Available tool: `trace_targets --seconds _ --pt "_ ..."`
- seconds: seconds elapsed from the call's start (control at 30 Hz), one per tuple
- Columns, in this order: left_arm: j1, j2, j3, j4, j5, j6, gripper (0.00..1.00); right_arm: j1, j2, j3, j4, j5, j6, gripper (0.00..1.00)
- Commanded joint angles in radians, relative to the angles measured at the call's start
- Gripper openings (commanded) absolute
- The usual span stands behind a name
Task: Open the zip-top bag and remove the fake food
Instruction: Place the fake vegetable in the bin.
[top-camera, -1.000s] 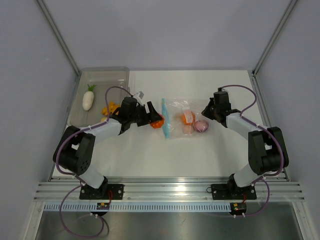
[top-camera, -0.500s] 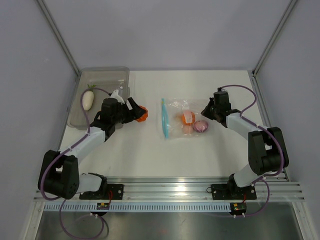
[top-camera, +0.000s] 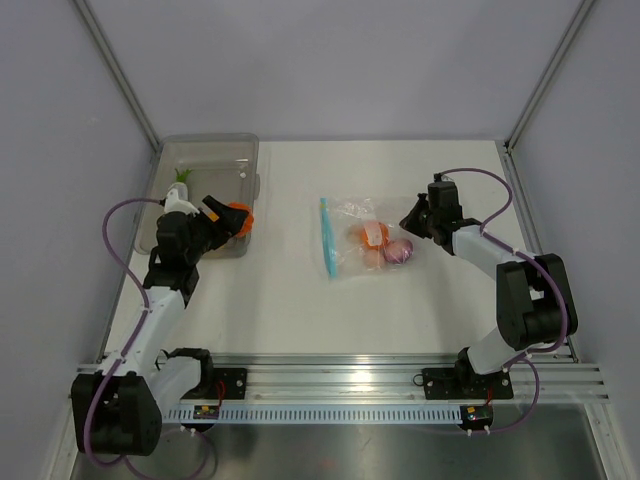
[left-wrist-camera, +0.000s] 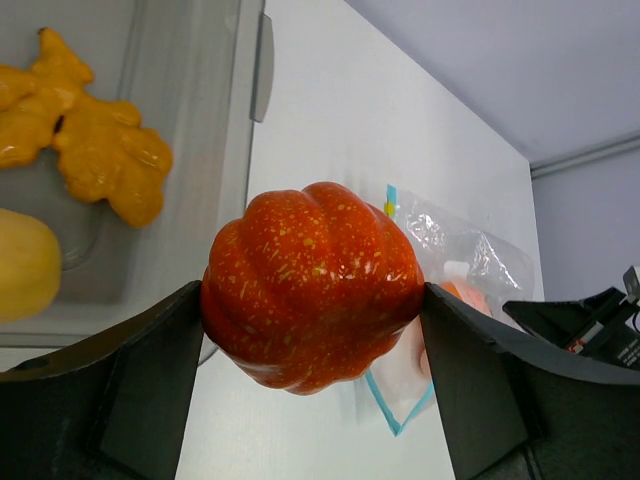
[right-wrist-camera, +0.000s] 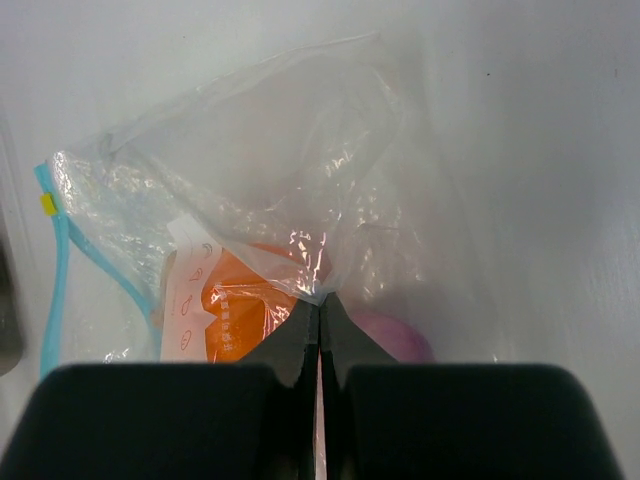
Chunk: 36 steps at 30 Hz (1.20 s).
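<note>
**A:** Left jaws?
**B:** Clamped wide on an orange pumpkin (left-wrist-camera: 310, 285), one pad on each flank. It hangs over the grey tray (top-camera: 205, 145), just inside the wall that faces the bag, toward the tray's near corner.
**A:** And the drop?
**B:** My read is that open tray floor lies below and a little farther in from that wall. Yellow leaf-shaped pieces (left-wrist-camera: 100, 150) sit deeper in the tray. A short carry inward before letting go should clear the rim.
**A:** Zip-top bag (right-wrist-camera: 300, 150)?
**B:** Flat on the bench (top-camera: 300, 300), well apart from the tray. The blue zip strip (top-camera: 327, 237) is its tray-side edge and runs parallel to the tray's long wall, so the mouth faces the tray. I can't tell whether it gapes.
**A:** Right jaws?
**B:** Together, pinching a fold of film at the bag's end away from the tray. An orange piece (top-camera: 374, 235) and the purple onion (top-camera: 400, 252) lie inside, between pinch and strip.
**A:** Nearer arm?
**B:** The left arm is nearer the tray; the right is at the bag.
</note>
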Motion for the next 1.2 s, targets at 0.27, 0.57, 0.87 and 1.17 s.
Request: trace_targets --seconds 0.27,0.57,0.87,1.17 --pt "0.152 0.085 -0.032 0.053 -0.003 -0.102 0.36 -0.001 -0.03 0.01 0.046 -0.036 -0.014 0.0" --pt "0.175 0.15 -0.04 0.073 0.03 -0.139 0.55 -0.003 -0.033 0.008 0.05 -0.044 -0.011 0.0" --pt "0.175 0.096 -0.032 0.04 0.031 -0.123 0.99 -0.003 -0.027 0.008 0.055 -0.053 -0.011 0.0" --pt "0.175 -0.032 -0.063 -0.01 -0.046 -0.126 0.99 -0.003 -0.033 0.005 0.056 -0.057 -0.013 0.0"
